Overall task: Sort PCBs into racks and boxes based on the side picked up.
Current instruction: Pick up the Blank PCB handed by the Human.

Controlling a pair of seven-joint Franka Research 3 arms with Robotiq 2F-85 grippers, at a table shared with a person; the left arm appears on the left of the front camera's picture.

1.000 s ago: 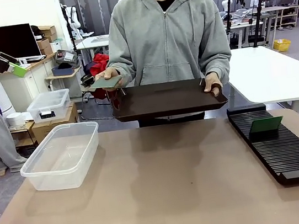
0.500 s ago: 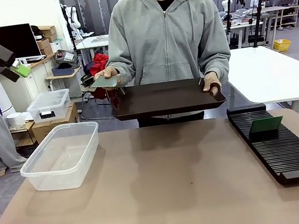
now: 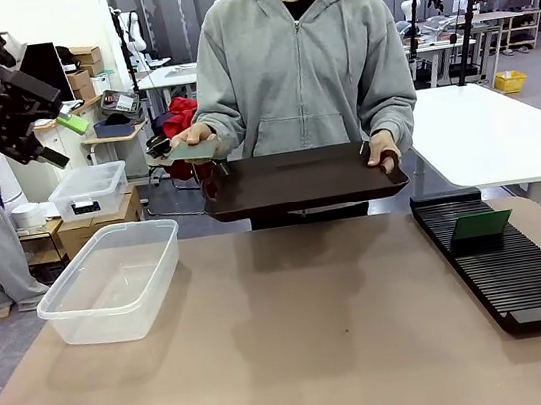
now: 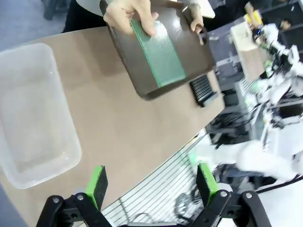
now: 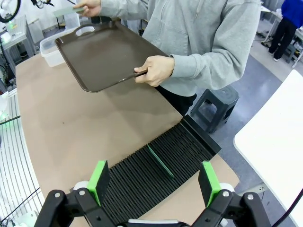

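Hovering high at ten o'clock in the front view, the left gripper (image 3: pixel 60 141) has its jaws wide apart and nothing between them, and from its own wrist camera the same gripper (image 4: pixel 149 182) looks down over the table (image 3: pixel 320 337). Below it, at nine o'clock, the clear tub (image 3: pixel 101 322) sits on the table with nothing in it. Moving across to eleven o'clock, the person's hand (image 3: pixel 195 132) holds one green board (image 3: pixel 188 151) out flat, up off the table and just over the left end of the brown tray (image 3: pixel 298 180), which the person carries level at twelve o'clock with the other hand (image 3: pixel 382 151) on its right handle. Out at three o'clock the long black rack (image 3: pixel 523 278) already has the other board (image 3: pixel 482 225) standing on edge in a slot near its far end. The right gripper (image 5: pixel 154 182) hangs above that rack, jaws apart and empty too. So this looks like the handover of the second board: one is sorted, one is on offer. The next move, I'd say, belongs to the left arm: reach in toward eleven o'clock, line the fingers up with the board's free edge clear of the person's fingers, close on it, then carry it to the tub or the rack as the side taken dictates.
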